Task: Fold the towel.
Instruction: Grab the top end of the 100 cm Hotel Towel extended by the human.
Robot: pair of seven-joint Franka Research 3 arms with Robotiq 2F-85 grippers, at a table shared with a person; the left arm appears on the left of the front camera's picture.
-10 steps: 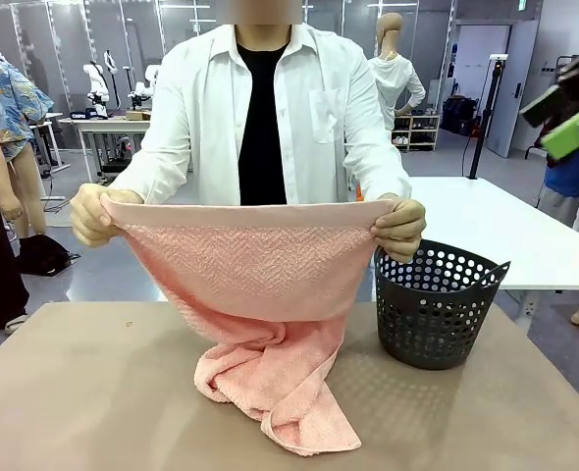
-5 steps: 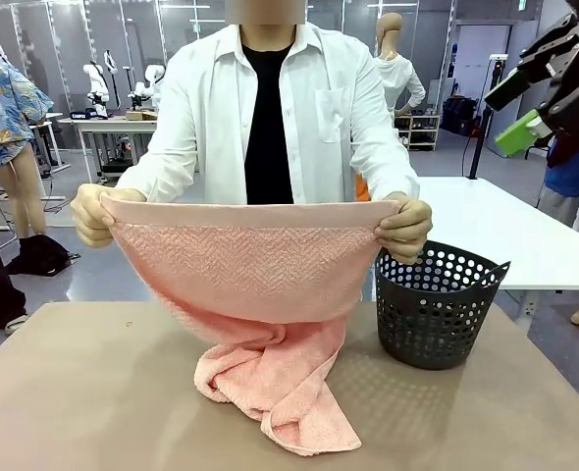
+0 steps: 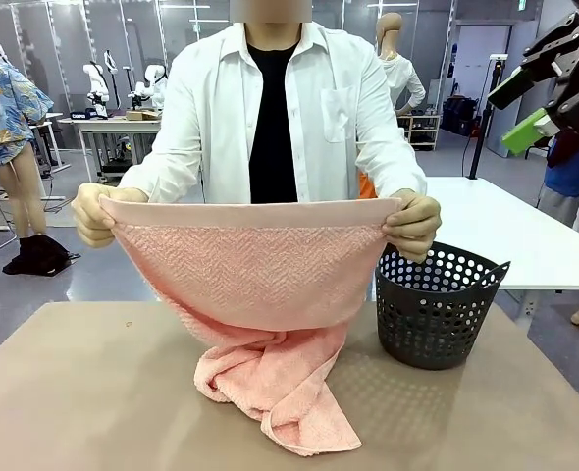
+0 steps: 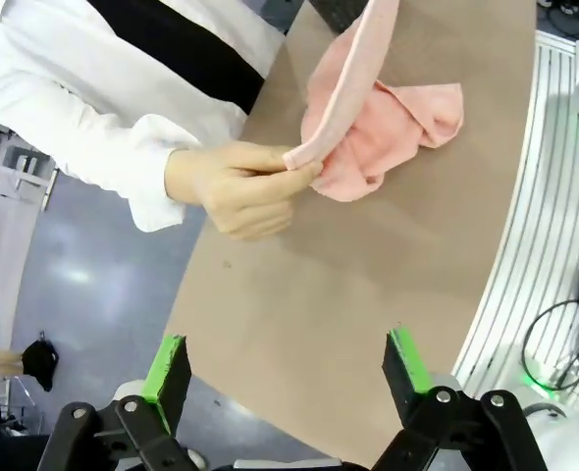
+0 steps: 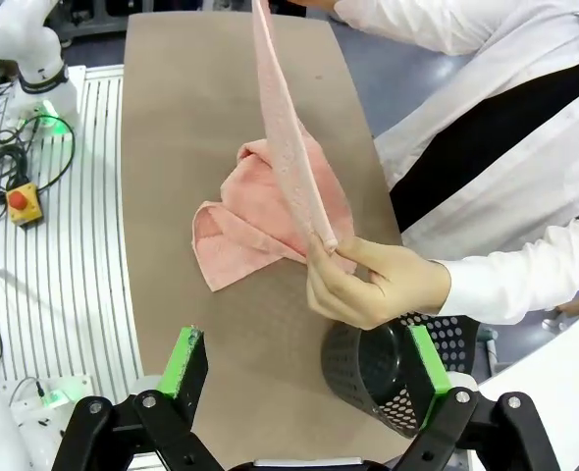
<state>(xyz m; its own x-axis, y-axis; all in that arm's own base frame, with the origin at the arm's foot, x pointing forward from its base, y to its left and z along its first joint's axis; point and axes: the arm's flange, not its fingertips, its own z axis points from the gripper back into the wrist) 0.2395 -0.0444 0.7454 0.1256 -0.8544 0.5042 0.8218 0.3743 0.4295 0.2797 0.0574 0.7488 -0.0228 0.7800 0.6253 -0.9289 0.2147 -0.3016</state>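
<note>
While the brown table [image 3: 64,392] spreads across the front view, a person [image 3: 211,128] in a white shirt stands at its far side, holding the towel [image 3: 250,270] stretched wide by its plain upper band. The towel's lower part sags onto the tabletop in a crumpled heap just beside a dark perforated basket [image 3: 437,314]. High at the picture's right, the right gripper [image 3: 525,110] has its jaws spread with nothing between them. The left gripper [image 4: 285,343], out of the front view by the table's left end, is likewise wide apart and empty. Each of the person's hands [image 3: 412,224] is closed, pinching a top corner of the towel.
</note>
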